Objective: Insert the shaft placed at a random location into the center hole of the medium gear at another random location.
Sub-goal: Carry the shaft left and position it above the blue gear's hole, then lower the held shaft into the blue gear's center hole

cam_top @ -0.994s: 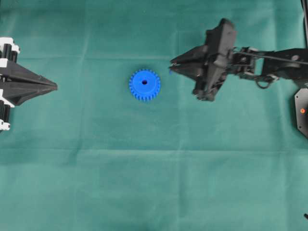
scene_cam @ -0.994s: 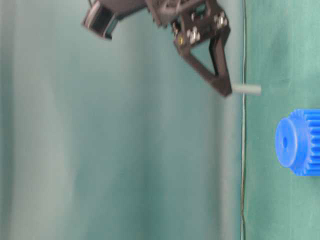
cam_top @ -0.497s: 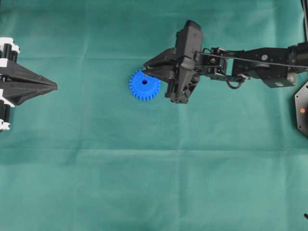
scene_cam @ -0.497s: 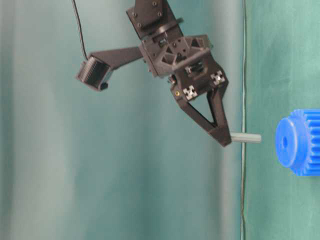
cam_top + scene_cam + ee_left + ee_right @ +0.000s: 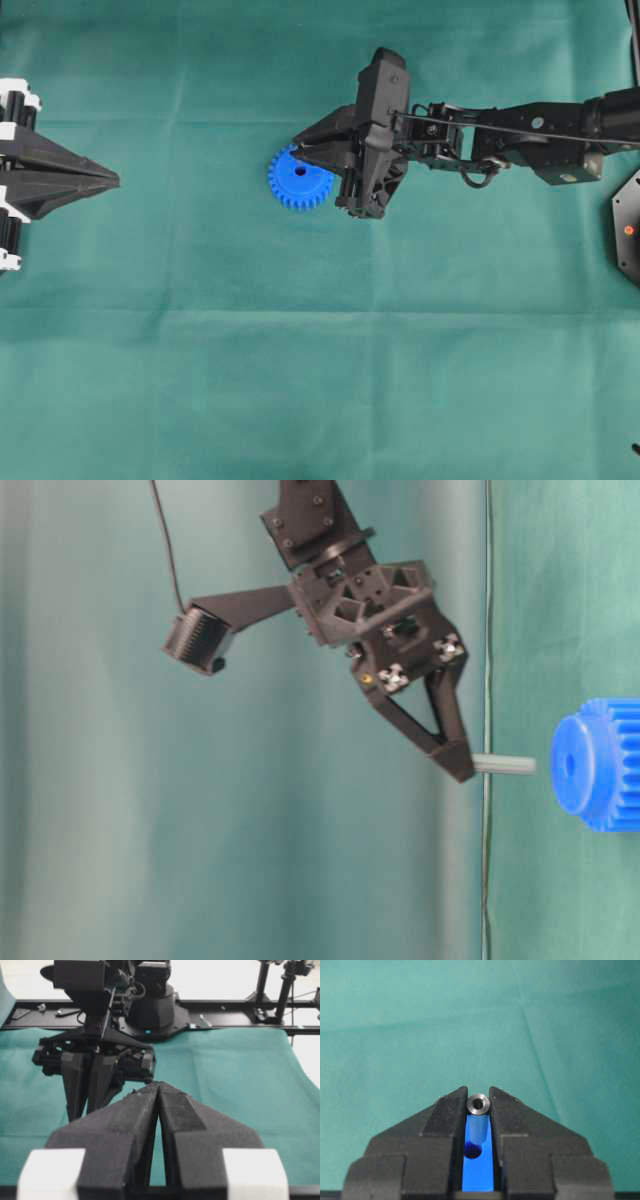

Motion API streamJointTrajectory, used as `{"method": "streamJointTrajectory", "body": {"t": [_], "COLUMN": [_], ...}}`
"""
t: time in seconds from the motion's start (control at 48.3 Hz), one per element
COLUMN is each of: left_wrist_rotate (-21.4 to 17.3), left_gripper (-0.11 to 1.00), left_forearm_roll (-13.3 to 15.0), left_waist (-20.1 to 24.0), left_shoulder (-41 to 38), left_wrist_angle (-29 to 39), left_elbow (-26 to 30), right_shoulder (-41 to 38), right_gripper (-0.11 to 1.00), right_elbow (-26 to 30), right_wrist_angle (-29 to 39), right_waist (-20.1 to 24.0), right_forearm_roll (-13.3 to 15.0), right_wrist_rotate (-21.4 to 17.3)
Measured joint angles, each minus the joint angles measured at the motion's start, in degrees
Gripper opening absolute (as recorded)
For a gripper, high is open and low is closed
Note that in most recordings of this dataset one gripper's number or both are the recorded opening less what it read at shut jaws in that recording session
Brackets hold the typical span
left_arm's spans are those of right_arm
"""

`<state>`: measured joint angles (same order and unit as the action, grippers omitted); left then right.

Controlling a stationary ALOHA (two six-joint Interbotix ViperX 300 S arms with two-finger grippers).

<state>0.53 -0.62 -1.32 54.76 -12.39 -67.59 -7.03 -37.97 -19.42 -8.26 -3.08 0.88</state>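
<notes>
At the overhead view's left edge the left gripper (image 5: 112, 181) sat pressed together, empty. Near center lay the gear (image 5: 299, 178), light stiff plastic. Just right of it the right gripper (image 5: 297, 151) pinched the pin (image 5: 503, 765) by one end; smooth, rigid metal, likely slippery, poised above the hole (image 5: 300, 171).

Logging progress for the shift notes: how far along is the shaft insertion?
Done: the right pincer has the shaft pinched and lifted. In hand: it hangs near the medium gear, pointing toward the center hole. Left: pushing it in; there is a visible gap. The left pincer sits shut, aside.
</notes>
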Motion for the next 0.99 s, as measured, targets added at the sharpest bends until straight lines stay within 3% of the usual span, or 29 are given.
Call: {"method": "streamJointTrajectory", "body": {"t": [0.994], "left_wrist_rotate": [0.00], "left_gripper": [0.00], "left_forearm_roll": [0.00], "left_waist": [0.00], "left_shoulder": [0.00], "left_wrist_angle": [0.35], "left_elbow": [0.00], "right_shoulder": [-2.99], "right_gripper": [0.13], "right_elbow": [0.79], "right_wrist_angle": [0.00], "right_waist": [0.09], "right_forearm_roll": [-0.09], "right_wrist_rotate": [0.00]}}
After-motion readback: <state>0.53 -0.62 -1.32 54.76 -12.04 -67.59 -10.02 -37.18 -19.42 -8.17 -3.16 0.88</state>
